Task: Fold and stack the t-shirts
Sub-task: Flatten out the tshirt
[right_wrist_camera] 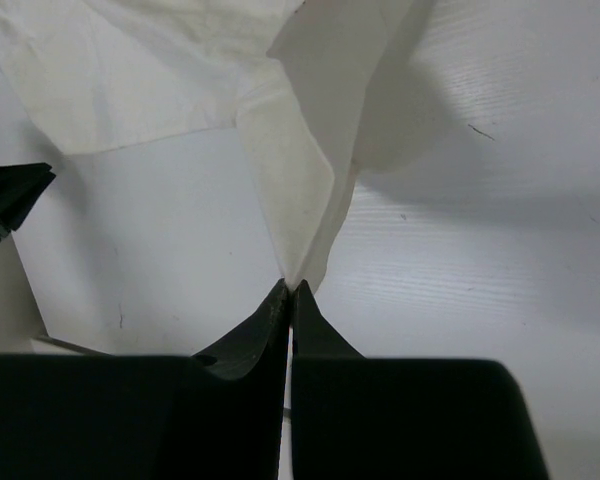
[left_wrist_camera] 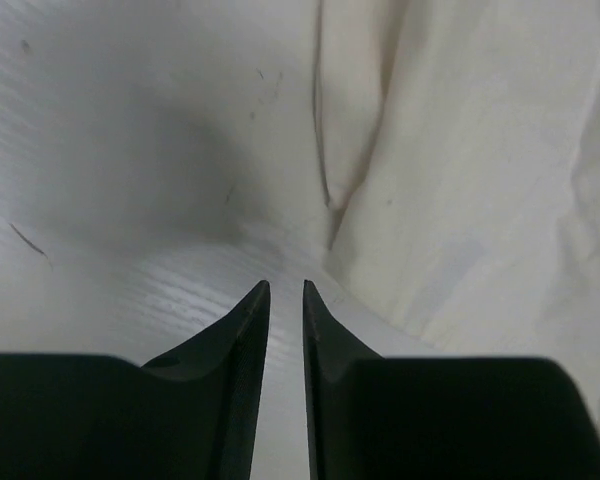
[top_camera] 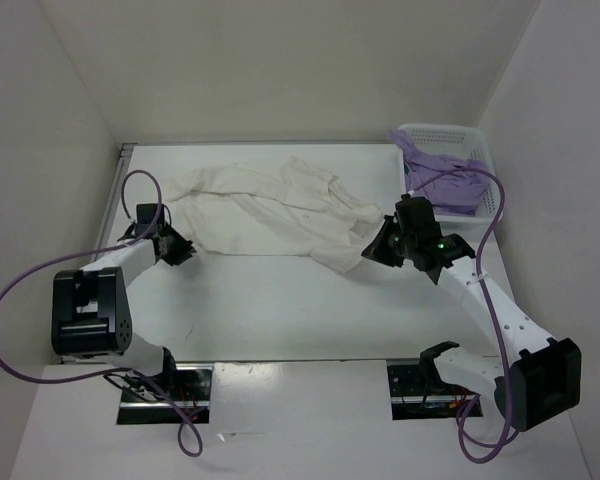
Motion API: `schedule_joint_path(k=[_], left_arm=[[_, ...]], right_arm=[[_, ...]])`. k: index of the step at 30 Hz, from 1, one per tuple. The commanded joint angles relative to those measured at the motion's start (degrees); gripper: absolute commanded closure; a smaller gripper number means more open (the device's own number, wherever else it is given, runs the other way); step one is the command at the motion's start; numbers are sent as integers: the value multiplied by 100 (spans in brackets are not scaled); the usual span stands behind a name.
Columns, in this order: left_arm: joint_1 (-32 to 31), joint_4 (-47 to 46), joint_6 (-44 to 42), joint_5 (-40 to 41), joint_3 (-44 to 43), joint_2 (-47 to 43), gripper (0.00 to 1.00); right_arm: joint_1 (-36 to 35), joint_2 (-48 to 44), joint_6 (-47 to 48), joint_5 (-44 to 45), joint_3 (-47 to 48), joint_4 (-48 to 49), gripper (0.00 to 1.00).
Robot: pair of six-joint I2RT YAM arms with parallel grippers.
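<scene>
The white shirt (top_camera: 265,212) runs nine-to-three; the right claw (top_camera: 368,250) pinches its three o'clock corner, and the left claw (top_camera: 179,248), slightly parted and empty, sits just off its nine o'clock end.

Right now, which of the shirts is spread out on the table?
The white t-shirt, pinched by the right pincer; the lavender t-shirt sits bunched in the basket.

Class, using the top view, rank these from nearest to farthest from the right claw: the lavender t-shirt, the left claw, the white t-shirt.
1. white t-shirt: its corner is pinched in the right claw.
2. lavender t-shirt: just beyond, in the far-right basket.
3. left claw: far off on the left side.
</scene>
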State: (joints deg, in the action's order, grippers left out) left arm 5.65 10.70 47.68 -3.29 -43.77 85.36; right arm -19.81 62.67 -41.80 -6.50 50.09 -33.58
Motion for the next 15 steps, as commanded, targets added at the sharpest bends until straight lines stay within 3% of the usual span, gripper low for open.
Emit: schedule_joint_path(k=[1,9,15], left_arm=[[261,-595,532,285,-122,357,74],[261,-999,787,-198,-501,1456,64],[261,-1193,857,-269,-501,1457,62]], right_arm=[[39,52,199,17,89,265,99],[39,52,251,17,195,265,99],[39,52,251,-35,133,265,99]])
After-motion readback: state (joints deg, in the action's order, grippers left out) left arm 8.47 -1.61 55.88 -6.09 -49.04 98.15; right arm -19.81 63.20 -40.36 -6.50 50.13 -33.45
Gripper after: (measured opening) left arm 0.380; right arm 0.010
